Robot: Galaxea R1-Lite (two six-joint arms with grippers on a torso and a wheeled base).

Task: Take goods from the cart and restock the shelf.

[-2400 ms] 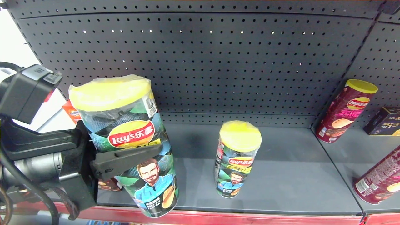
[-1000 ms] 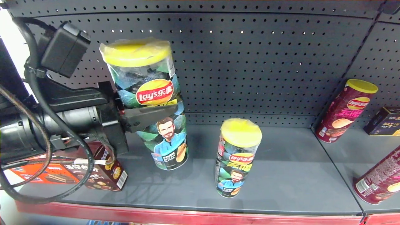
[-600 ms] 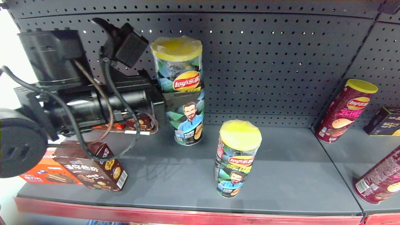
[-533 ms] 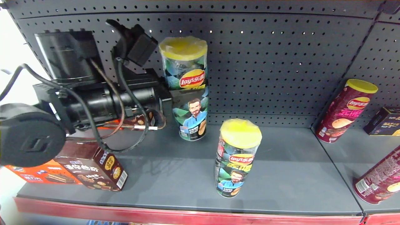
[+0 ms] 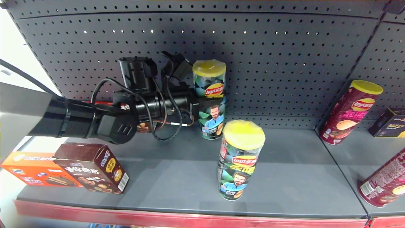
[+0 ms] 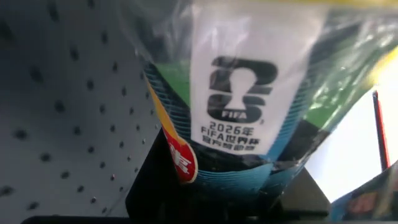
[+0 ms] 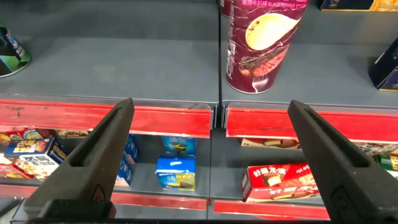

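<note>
- The left gripper (image 5: 211,102) was clamped on a can (image 5: 209,83) at mid-height, one finger crossing the label front.
- The can stood upright at the back of the shelf (image 5: 177,180), near the pegboard (image 5: 269,63) and behind a second, matching can (image 5: 241,158). I could not tell whether its base touched the shelf.
- Judged by its look, the can should be light and fairly stiff, a card tube that might dent under a hard squeeze. Its loose clear film, plain in the left wrist view (image 6: 249,93), could be slippery.
- A hold around the middle of the tube seemed best, clear of the yellow lid (image 5: 209,67), which might pop off.
- Both cans were lidded and film-wrapped, so their contents were hidden.
- Two maroon cans (image 5: 348,110) (image 5: 383,182) in the next bay were also shut, the nearer one standing upright.
- A brown box (image 5: 91,167) and an orange box (image 5: 28,167) lay closed at the shelf's left end.
- The right gripper (image 7: 211,155) hung with its jaws wide apart and empty, before the red shelf edge (image 7: 155,115); boxed goods sat on the tier below.
</note>
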